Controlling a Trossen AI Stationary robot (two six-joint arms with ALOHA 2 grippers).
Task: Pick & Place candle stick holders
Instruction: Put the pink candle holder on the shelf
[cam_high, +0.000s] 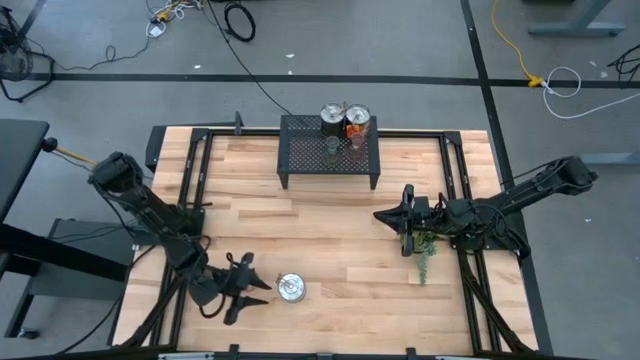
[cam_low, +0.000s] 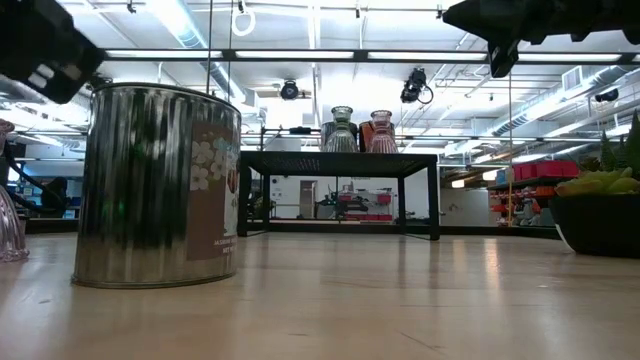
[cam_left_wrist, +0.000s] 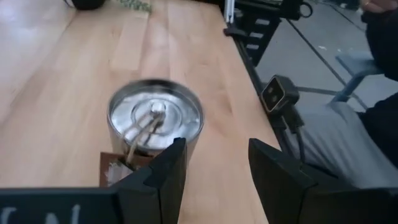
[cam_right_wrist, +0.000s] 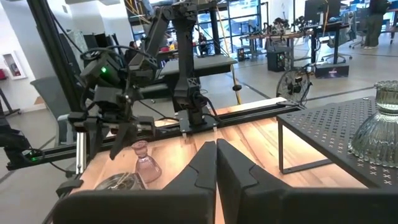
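Two holders, one green (cam_high: 333, 146) and one pink (cam_high: 356, 143), stand on the black rack (cam_high: 300, 165) at the frame's upper middle. The third holder (cam_right_wrist: 147, 164) stands on the bench (cam_high: 330, 225) at lower left beside a tin (cam_high: 291, 288), under the partly open, empty left claw (cam_high: 243, 287). Right claw (cam_high: 385, 214) is shut, empty.

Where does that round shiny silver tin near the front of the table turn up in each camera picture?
High view: round silvery tin, low centre, right of the left gripper.
Low view: large, left.
Left wrist view: centre.
Right wrist view: only its rim, lower left.
Shared landmark: black perforated metal stand.
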